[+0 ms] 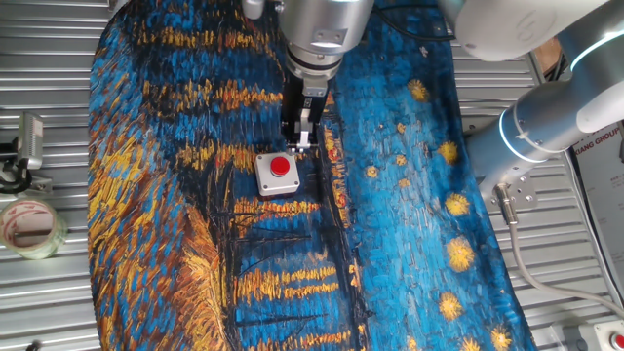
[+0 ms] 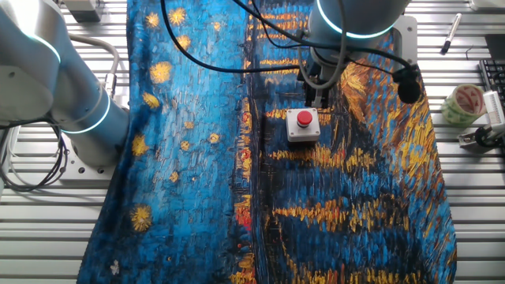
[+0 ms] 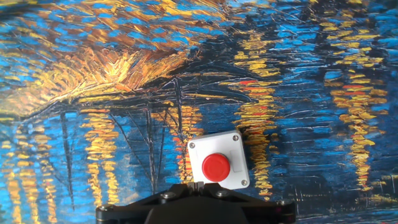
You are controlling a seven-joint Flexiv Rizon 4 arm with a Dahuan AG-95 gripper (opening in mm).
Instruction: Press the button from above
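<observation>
Tape roll [image 1: 31, 226] sits at the far left edge of one fixed view, on the ribbed metal table [image 1: 49, 58], with a small grey device [image 1: 29, 138] just above it. Moving right, a cloth [image 1: 175, 244] printed with a blue and gold starry night painting covers the middle of the frame. Near its centre, slightly toward the top, lies the button [image 1: 280, 167], a red dome in a light grey square box with rounded corners. The gripper [image 1: 303, 144] hangs just above and to the right of the box, its tips close to the box's upper right corner and not over the dome. The fingers are closed. At the right edge, the arm's silver base segment [image 1: 546, 117] with a glowing blue ring rises from the table.

From the other fixed view, the arm base [image 2: 71, 95] fills the upper left, the button [image 2: 303, 120] lies right of centre near the top with the gripper [image 2: 319, 101] just above it, and a tape roll [image 2: 462, 102] and a pen [image 2: 450, 31] lie at the right.

Through the hand view, the button [image 3: 215, 167] sits at bottom centre, just above the dark gripper body [image 3: 193, 208].
</observation>
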